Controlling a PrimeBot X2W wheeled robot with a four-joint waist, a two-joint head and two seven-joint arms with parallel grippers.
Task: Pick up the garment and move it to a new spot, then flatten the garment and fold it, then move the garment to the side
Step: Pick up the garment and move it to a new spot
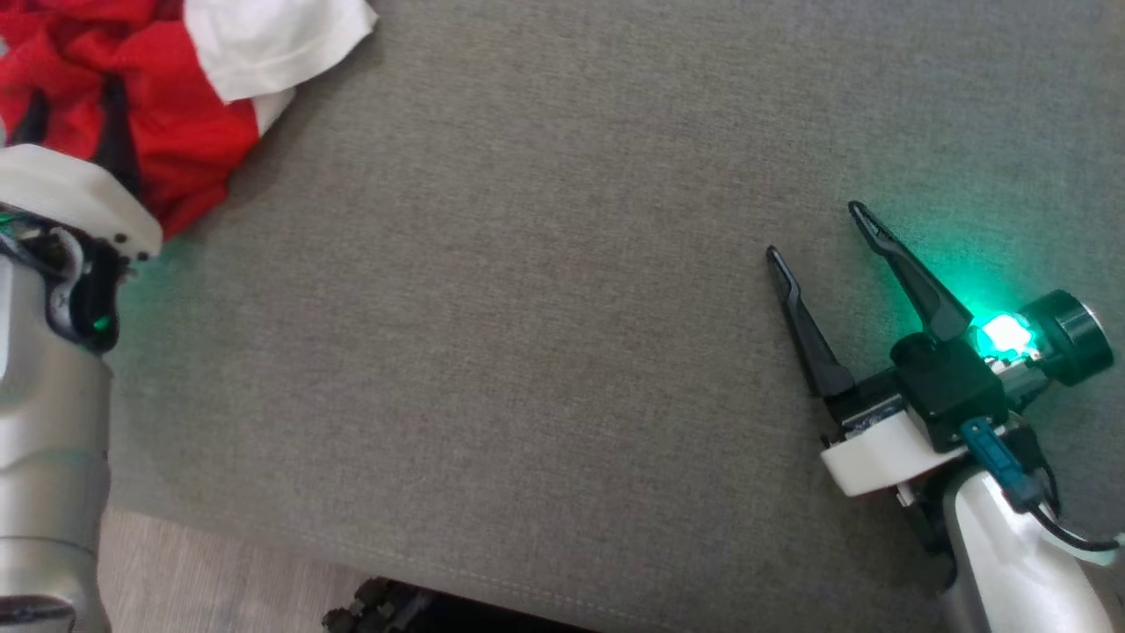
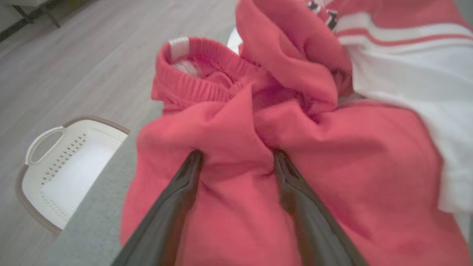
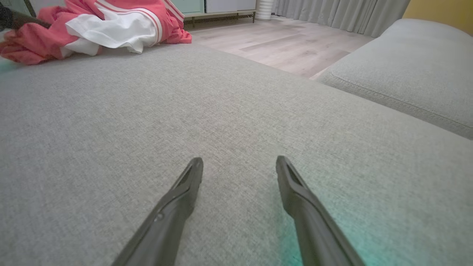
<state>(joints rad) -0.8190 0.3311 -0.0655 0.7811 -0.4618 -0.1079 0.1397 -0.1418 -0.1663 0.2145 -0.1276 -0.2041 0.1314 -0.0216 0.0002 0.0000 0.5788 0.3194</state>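
The left gripper (image 2: 237, 155) is seen with its two dark fingers spread apart. Their tips are pressed into the red cloth of the garment (image 2: 229, 122), and a ridge of that cloth is bunched between them without being clamped. The garment is crumpled in a heap at the far left corner of the grey cushion (image 1: 527, 352). Its ribbed red hem is turned upward, and its white, red-striped part is spread on the side toward the cushion's middle.

The right gripper (image 1: 814, 231) is held just above the cushion's near right part, well apart from the garment. Its fingers are likewise set wide, with nothing between them but bare fabric. A green light (image 1: 1002, 334) is lit on its wrist, and a green glow is cast on the cushion.

A white laundry basket (image 2: 66, 159) is seen on the wood floor (image 3: 277, 40) beside the cushion's left edge. A second cushion (image 3: 406, 74) is seen beyond the right edge.
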